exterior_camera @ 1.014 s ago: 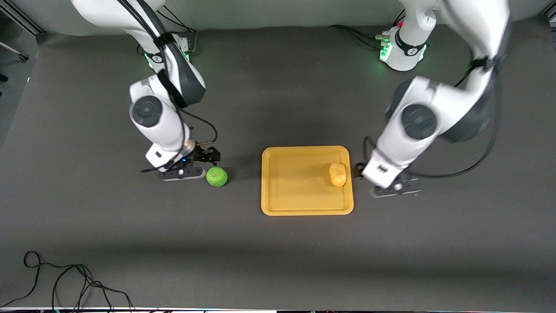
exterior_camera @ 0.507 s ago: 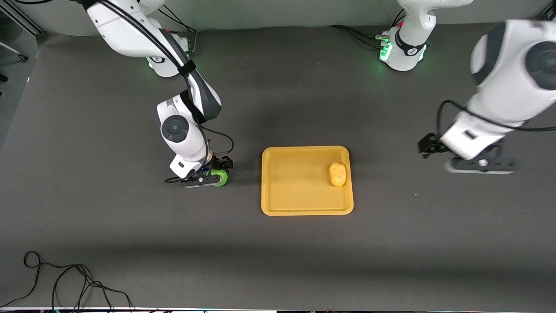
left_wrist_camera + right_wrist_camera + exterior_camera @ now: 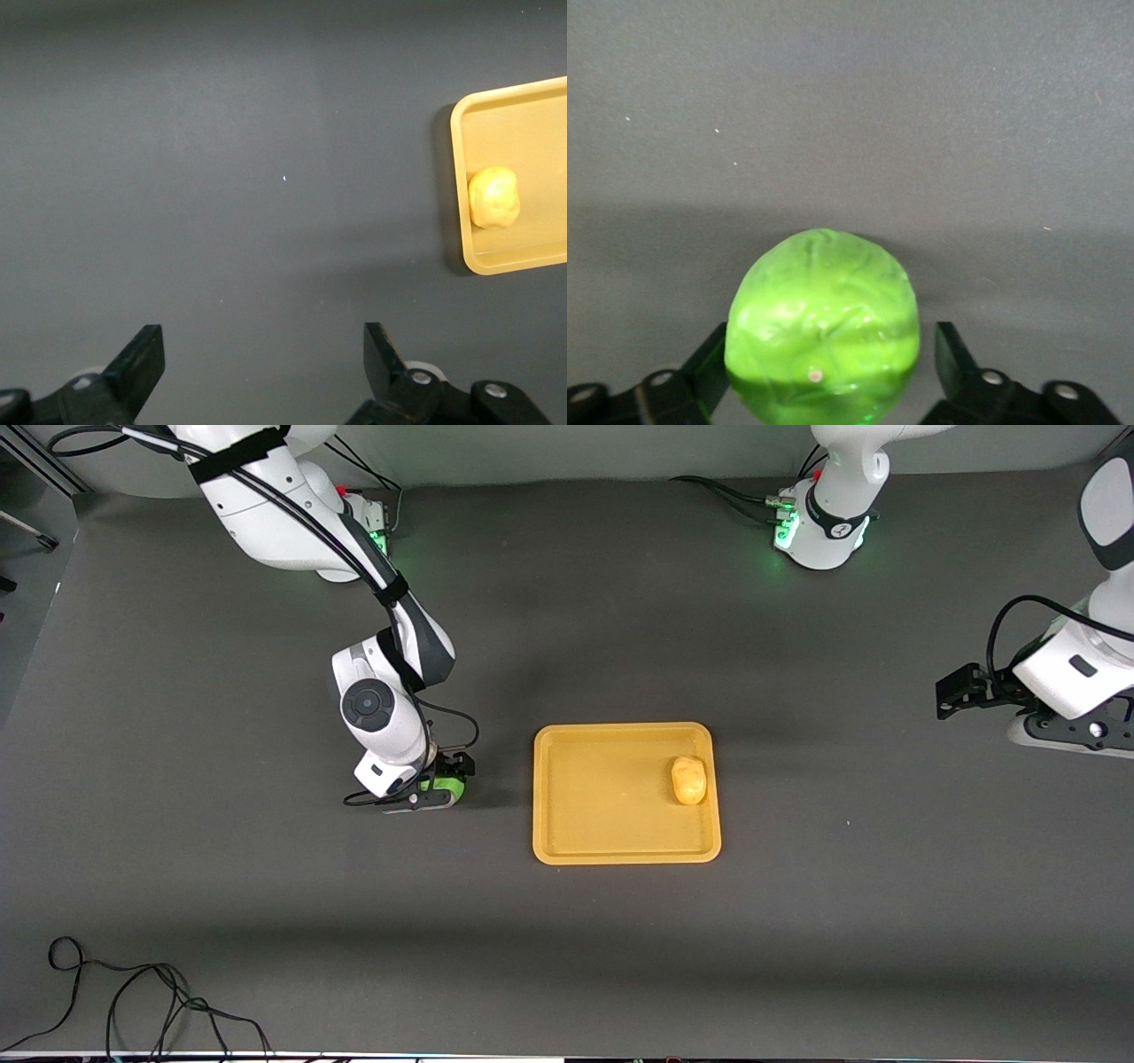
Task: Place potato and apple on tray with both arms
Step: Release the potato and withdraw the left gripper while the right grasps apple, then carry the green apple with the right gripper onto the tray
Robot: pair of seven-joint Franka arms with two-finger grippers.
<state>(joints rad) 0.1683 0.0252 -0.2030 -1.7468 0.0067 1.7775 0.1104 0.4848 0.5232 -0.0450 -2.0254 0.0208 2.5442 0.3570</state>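
The green apple sits on the dark table beside the tray, toward the right arm's end. My right gripper is down around it. In the right wrist view the apple lies between the open fingers; one finger touches it and the other stands a little apart. The yellow-orange potato lies in the tray near the rim at the left arm's end. My left gripper is open and empty over bare table at the left arm's end. Its wrist view shows the potato and the tray from afar.
A black cable lies looped near the table's front edge at the right arm's end. The two arm bases stand lit green at the table's edge farthest from the front camera.
My right gripper moved over to the apple and came down around it. My left arm drew away from the tray to its own end of the table. The potato stayed put.
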